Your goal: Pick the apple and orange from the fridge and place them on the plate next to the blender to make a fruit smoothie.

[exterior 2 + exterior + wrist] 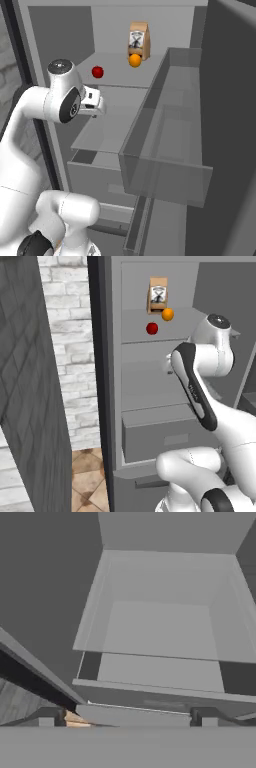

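Note:
The fridge (112, 381) stands open in front of me. On its upper shelf the red apple (152, 328) (98, 72) lies near the front, and the orange (168, 314) (135, 60) sits farther back to its right. My gripper (127, 718) is open and holds nothing, its fingertips (47, 717) spread wide. It hangs below the fruit shelf and looks down at a bare lower shelf (160, 629) and the drawer front. My hand (92, 102) is below the apple, apart from it. The plate and the blender are out of view.
A brown paper bag (158, 295) (139, 41) stands just behind the orange. The fridge door with its clear bin (165, 150) swings out on the right. The lower drawer (160, 436) juts forward. A brick wall (65, 356) is at the left.

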Tool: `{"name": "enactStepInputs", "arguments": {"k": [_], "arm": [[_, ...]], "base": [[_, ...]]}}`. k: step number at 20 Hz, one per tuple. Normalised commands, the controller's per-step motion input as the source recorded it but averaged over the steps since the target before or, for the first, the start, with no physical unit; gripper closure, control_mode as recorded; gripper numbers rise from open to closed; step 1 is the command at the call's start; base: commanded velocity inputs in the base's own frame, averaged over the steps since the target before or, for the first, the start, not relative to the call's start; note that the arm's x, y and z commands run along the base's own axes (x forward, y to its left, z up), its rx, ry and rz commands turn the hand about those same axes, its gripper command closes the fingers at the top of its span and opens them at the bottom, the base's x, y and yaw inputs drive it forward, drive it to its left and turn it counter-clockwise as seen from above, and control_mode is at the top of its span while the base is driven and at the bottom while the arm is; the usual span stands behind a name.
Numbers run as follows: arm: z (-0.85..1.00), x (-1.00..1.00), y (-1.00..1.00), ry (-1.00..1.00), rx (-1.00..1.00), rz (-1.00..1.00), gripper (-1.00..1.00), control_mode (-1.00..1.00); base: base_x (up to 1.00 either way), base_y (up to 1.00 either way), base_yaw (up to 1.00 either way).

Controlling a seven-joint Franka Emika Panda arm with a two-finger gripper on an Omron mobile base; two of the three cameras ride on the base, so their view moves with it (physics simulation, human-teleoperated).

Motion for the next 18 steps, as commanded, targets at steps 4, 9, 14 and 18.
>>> {"name": "enactStepInputs", "arguments": {"k": [4, 9, 14, 18], "arm": [[0.43, 0.00, 0.13, -0.19, -0.08, 0.00, -1.00, -1.00], [0.57, 0.05, 0.18, -0.16, -0.05, -0.01, -1.00, -1.00], [0.95, 0.00, -0.05, -0.08, 0.00, 0.00, -1.00, -1.00], [0.85, 0.22, -0.18, 0.11, 0.09, 0.00, -1.00, -1.00]], "base": [[0.00, 0.00, 0.00], [0.00, 0.00, 0.00], [0.00, 0.00, 0.00], [0.00, 0.00, 0.00]]}}
